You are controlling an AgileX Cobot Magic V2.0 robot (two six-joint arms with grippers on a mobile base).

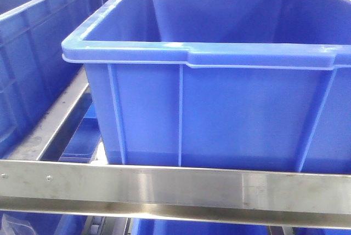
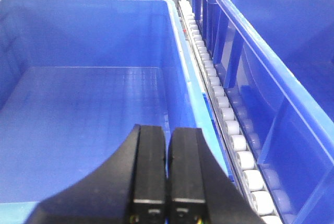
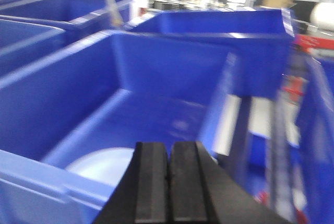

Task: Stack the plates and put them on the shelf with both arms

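Blue crate [image 3: 130, 93] on the steel shelf [image 1: 175, 188] holds a pale plate [image 3: 102, 164] (partly hidden); both grippers, left [image 2: 167, 203] and right [image 3: 168, 203], are clenched empty above crates, seemingly released

Three cameras, all close on the blue crates

The front-facing view sat low and very near, facing the big crate [image 1: 219, 81] head-on above the shelf rail [image 1: 175, 188]; the left wrist view looked down past its fingers [image 2: 150, 174] into a crate [image 2: 78, 104] left of a roller track [image 2: 224, 114]; the blurred right wrist view looked forward over a crate [image 3: 156, 72]; all shared blue crates.
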